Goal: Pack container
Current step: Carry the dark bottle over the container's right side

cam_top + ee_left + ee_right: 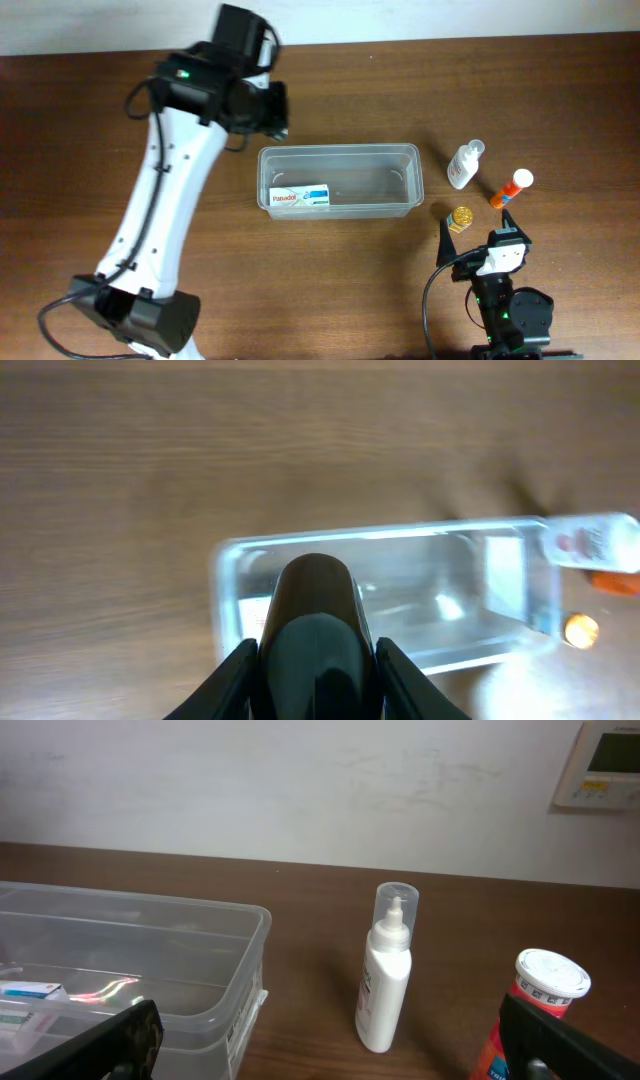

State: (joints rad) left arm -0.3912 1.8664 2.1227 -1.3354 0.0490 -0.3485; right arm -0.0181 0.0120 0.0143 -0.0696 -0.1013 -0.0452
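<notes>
Container sits mid-frame in the overhead view, with a white box lying in its left end. Packing looks partly done: a spray bottle, an orange tube and a small gold item wait at right. The right gripper, spread and empty, should stay still next. The left gripper is blurred, but closed on a dark item.

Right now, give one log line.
clear plastic container: white Panadol box inside; white spray bottle, orange tube, gold-lidded jar outside; right gripper open; left gripper holding a dark item
</notes>
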